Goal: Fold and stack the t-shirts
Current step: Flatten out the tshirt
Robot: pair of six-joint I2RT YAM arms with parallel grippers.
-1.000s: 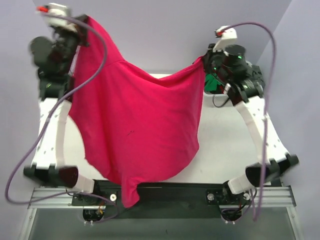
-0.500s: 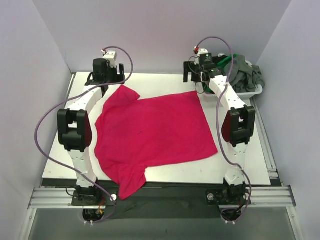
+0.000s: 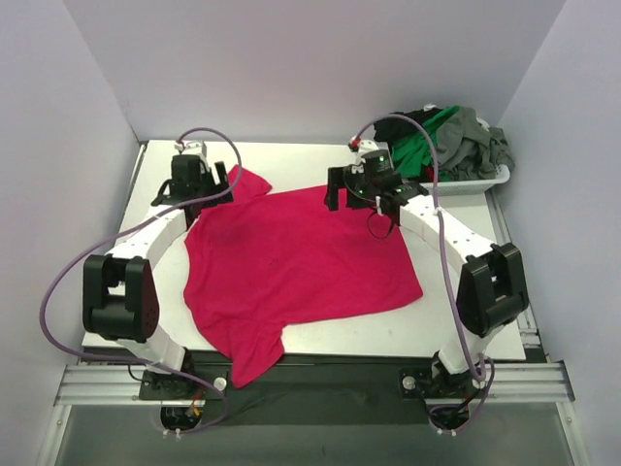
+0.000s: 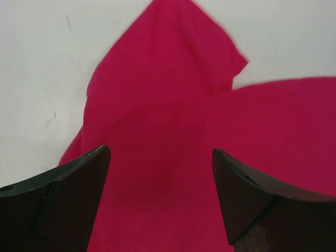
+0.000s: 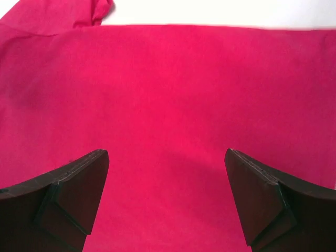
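Observation:
A crimson-red t-shirt (image 3: 301, 262) lies spread flat on the white table (image 3: 407, 273), one sleeve (image 3: 250, 361) hanging over the near edge. My left gripper (image 3: 206, 189) hovers open over its far left corner, beside the other sleeve (image 4: 173, 58). In the left wrist view the left gripper (image 4: 160, 173) has only red cloth (image 4: 157, 157) below the gap. My right gripper (image 3: 351, 194) stands open over the shirt's far edge. In the right wrist view the right gripper (image 5: 165, 178) is empty above the cloth (image 5: 168, 94). Green (image 3: 417, 150) and grey (image 3: 471, 141) t-shirts are heaped at the back right.
A white plastic basket (image 3: 466, 183) holds the heaped shirts at the table's back right corner. Grey walls enclose the table on the left, back and right. The arms' bases and a metal rail (image 3: 320, 381) run along the near edge.
A second ago both grippers held the red shirt up in the air. They have let go; it now lies flat, and both open grippers have come nearer over its far edge.

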